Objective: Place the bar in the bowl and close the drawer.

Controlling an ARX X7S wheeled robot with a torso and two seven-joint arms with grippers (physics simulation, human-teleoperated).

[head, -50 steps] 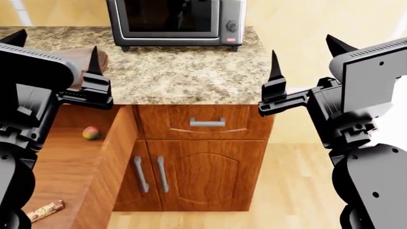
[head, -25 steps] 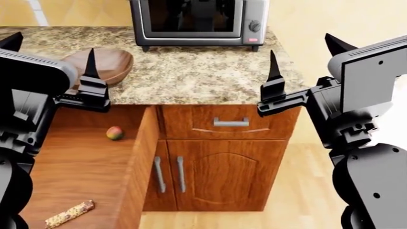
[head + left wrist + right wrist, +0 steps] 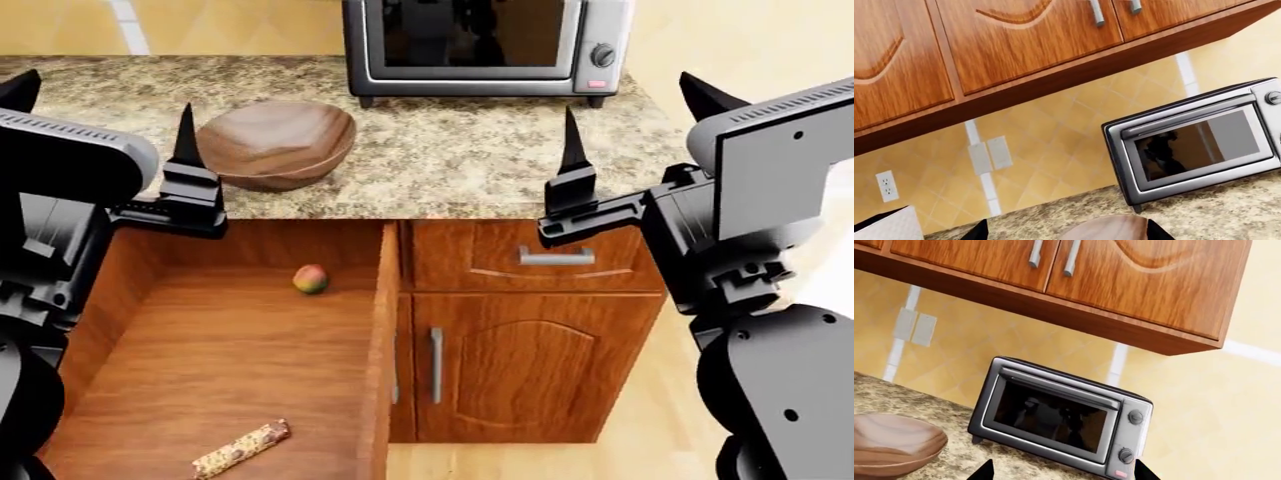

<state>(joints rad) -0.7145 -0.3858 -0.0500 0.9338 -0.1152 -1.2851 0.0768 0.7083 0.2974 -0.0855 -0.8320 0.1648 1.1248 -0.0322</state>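
Down in my head view, the small tan speckled granola bar (image 3: pixel 242 447) lies flat on the wood floor of the wide open reddish-brown drawer (image 3: pixel 160 370), near its front edge. A little round green and red fruit (image 3: pixel 310 279) sits far back in that same drawer, well apart from the bar. Up on the speckled stone counter (image 3: pixel 454 160), the wide dark brown wooden bowl (image 3: pixel 276 143) stands just above the drawer, and I see nothing in it. A silver toaster oven (image 3: pixel 487 45) stands behind the bowl, toward the wall.

My left gripper (image 3: pixel 100 125) hangs over the left end of the counter, beside the bowl. Its fingers are spread wide and hold nothing. My right gripper (image 3: pixel 638 120) hangs over the right end of the counter, above a narrow shut drawer with a silver handle (image 3: pixel 557 257). It is spread wide too, and it is empty. Neither gripper touches the bar, the bowl or the open drawer.
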